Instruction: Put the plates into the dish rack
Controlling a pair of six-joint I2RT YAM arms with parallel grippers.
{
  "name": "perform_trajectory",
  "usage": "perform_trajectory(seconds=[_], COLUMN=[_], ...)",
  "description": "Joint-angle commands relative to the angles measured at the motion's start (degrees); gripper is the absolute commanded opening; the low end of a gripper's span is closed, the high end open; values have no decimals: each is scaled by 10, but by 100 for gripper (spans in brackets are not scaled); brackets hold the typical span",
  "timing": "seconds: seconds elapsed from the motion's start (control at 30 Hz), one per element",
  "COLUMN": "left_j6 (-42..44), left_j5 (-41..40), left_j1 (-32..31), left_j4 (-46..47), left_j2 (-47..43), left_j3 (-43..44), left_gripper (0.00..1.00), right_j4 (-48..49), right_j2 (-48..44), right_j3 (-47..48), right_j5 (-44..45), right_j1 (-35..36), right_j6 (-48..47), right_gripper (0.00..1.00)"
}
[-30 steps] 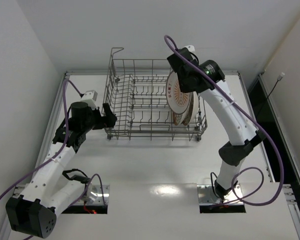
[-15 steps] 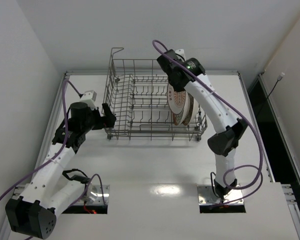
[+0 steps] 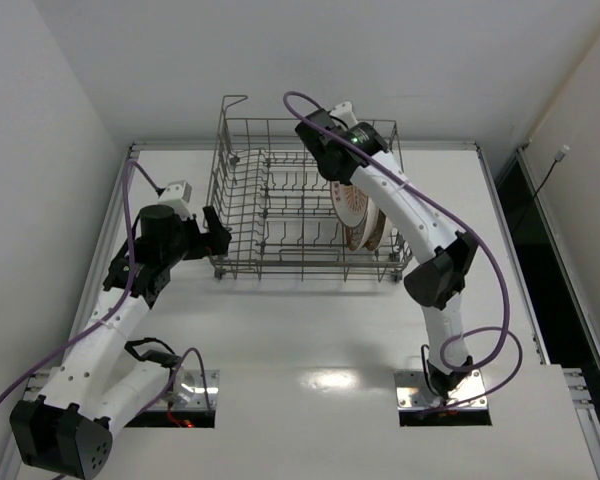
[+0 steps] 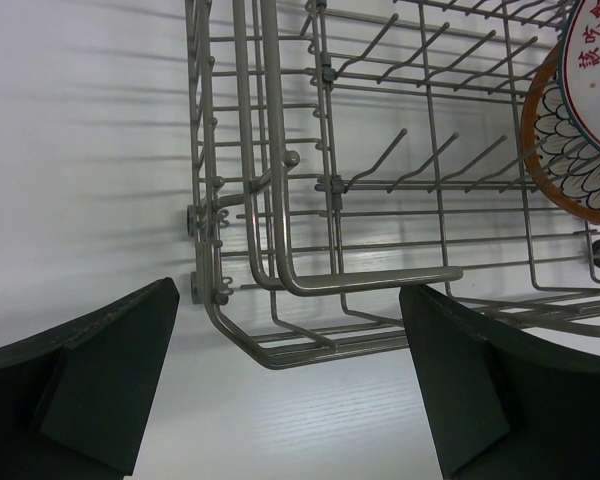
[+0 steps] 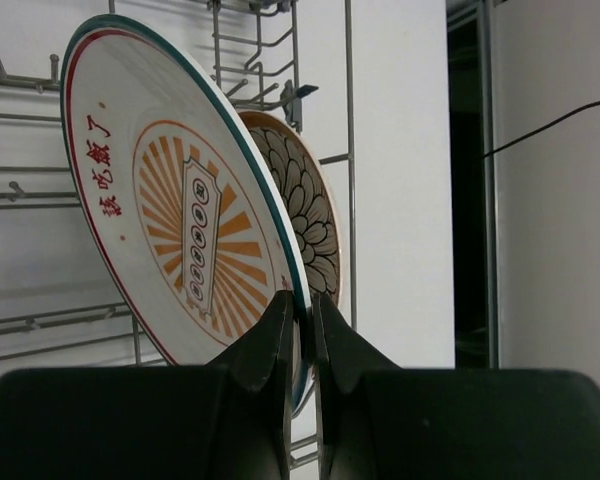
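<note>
Plates (image 3: 354, 210) stand on edge among the tines at the right end of the dish rack (image 3: 280, 205), which sits on the white table (image 3: 310, 330); the right wrist view shows the sunburst plate (image 5: 180, 220) leaning, with a brown-rimmed petal-patterned plate (image 5: 308, 225) close behind it, their faces nearly parallel; whether a third plate stands behind those two is hard to tell from the overhead view. The right arm arches over the rack from the right, and the right gripper (image 5: 300, 335) is clamped tight, its two dark fingers (image 5: 270, 360) pinched on the lower rim of the sunburst plate, the rim running into the narrow slit between them. The left gripper (image 3: 218, 232) hovers at the rack's near left corner with its jaws spread wide and nothing between them but air; in the left wrist view the rack's bottom corner wire lies just beyond the fingertips, not touching.
</note>
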Motion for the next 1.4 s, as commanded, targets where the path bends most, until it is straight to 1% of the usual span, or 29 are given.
perform_trajectory(seconds=[0.0, 0.13, 0.3, 0.43, 0.63, 0.87, 1.17, 1.27, 1.37], left_j6=[-9, -9, -9, -9, -9, -9, -9, -9, -9], left_j5=[0, 0, 0, 0, 0, 0, 6, 11, 11], left_j1=[-6, -6, -6, -6, -6, -6, -6, -6, -6], left_j4=[12, 12, 12, 12, 12, 12, 12, 12, 12], left_j2=[-10, -5, -5, -5, -10, -10, -10, -5, -5], left_j3=[17, 17, 17, 17, 17, 17, 17, 17, 17], left_gripper=[93, 93, 93, 93, 93, 93, 93, 93, 93], right_j4=[-41, -41, -41, -41, -41, -41, -41, -41, -41], right_j2=[8, 16, 27, 27, 55, 62, 45, 45, 45], right_j3=[33, 47, 60, 36, 59, 64, 87, 108, 103], right_j5=[138, 186, 211, 216, 171, 113, 118, 124, 124], right_j1=[15, 29, 47, 55, 66, 71, 66, 60, 60], right_j6=[-36, -61, -85, -91, -86, -49, -42, -48, -48], right_gripper=[0, 0, 0, 0, 0, 0, 0, 0, 0])
